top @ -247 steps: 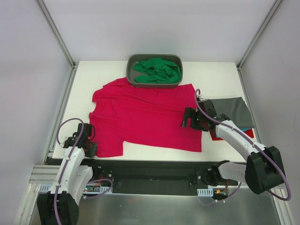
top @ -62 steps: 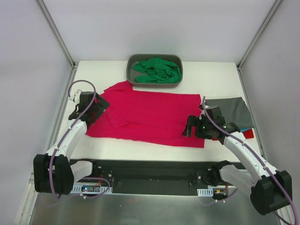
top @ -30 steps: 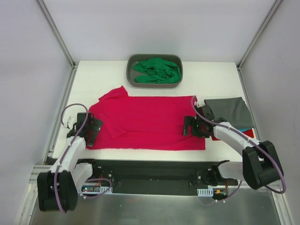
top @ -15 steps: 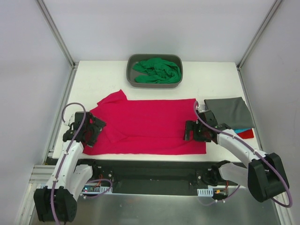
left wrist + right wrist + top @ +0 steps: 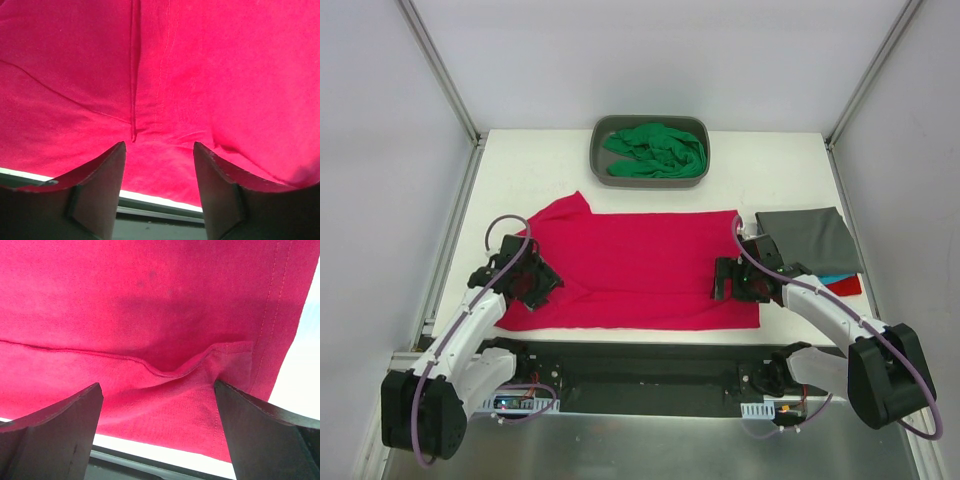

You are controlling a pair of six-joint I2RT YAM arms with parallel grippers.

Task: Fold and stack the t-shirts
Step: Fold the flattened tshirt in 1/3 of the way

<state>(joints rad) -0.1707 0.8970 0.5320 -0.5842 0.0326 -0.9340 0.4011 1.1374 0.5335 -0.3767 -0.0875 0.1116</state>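
White table, crimson-pink t-shirt, left pincer, right pincer on its ends

Wide-spread fingers straddle a puckered fold of the crimson-pink t-shirt.

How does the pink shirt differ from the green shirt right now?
The pink shirt lies spread flat on the table; the green shirt sits crumpled in the tub. The left pincer and right pincer are at the pink shirt's ends; neither is near the green shirt. Both are plain single-colour fabric.
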